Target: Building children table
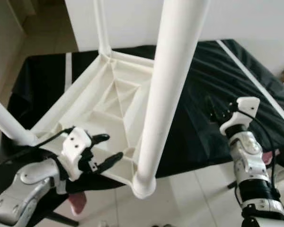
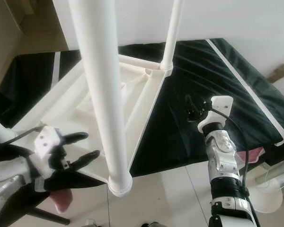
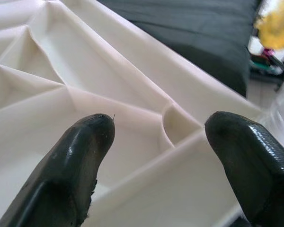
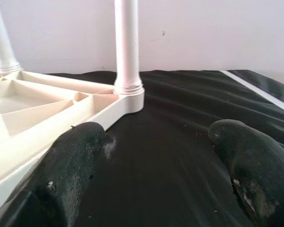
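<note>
A white plastic children's table lies upside down on a black cloth, its ribbed underside facing up. White legs stand upright in its corners: a near one, a far one and one at the left. My left gripper is open at the table's near edge, its fingers just above the ribs with nothing between them. My right gripper is open and empty over the cloth to the right of the table, pointing toward a corner leg.
The cloth has white stripes and covers a low platform against a white wall. Pale tiled floor lies in front. A pink object sits under my left arm, and a white round object stands at the lower right.
</note>
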